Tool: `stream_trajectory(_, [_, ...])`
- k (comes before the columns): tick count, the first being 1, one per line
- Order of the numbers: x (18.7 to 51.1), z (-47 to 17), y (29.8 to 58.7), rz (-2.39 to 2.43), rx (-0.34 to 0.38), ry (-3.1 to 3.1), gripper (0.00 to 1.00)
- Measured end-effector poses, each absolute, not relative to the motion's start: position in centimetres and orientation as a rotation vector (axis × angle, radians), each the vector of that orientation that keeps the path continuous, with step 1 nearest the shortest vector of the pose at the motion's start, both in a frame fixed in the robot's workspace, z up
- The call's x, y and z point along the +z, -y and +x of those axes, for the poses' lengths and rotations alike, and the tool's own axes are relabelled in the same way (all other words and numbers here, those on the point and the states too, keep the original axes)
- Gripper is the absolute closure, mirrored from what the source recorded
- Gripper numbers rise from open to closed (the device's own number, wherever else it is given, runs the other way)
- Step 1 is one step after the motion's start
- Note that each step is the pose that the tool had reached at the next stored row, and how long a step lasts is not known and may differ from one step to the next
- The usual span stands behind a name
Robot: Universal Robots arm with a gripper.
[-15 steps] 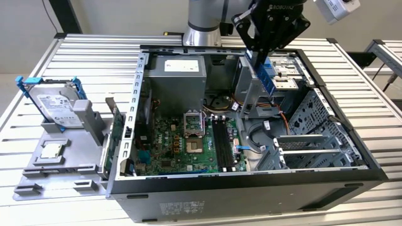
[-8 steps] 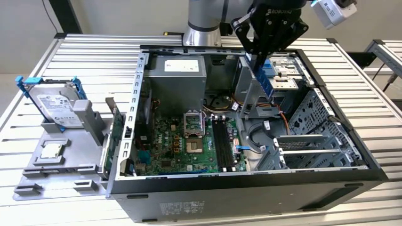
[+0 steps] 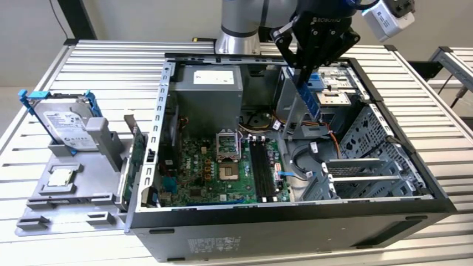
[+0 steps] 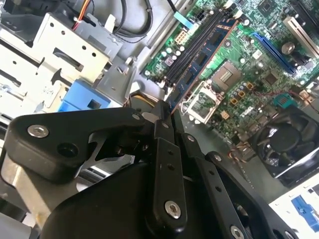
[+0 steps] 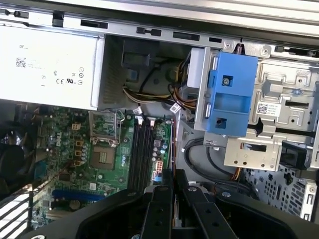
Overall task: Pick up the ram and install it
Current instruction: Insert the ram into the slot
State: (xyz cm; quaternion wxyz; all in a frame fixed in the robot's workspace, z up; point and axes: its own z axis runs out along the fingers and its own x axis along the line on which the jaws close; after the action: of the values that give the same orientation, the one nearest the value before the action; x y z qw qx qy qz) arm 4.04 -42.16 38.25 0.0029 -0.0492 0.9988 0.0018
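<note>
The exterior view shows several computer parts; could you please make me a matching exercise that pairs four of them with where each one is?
Things:
1. ram
2. hard drive
3. processor chip
4. memory slots

Places:
A. lying flat on the grey tray
B. on the green motherboard inside the open case
C. held by the gripper above the case
D. propped up in blue brackets at the exterior view's left

Pairs: 1-C, 2-D, 3-A, 4-B
</note>
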Motion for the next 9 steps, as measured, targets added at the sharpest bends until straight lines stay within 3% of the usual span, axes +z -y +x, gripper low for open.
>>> stream_trajectory(9, [37.96,4.04,42.16,-0.154,0.006,-3.132,1.00])
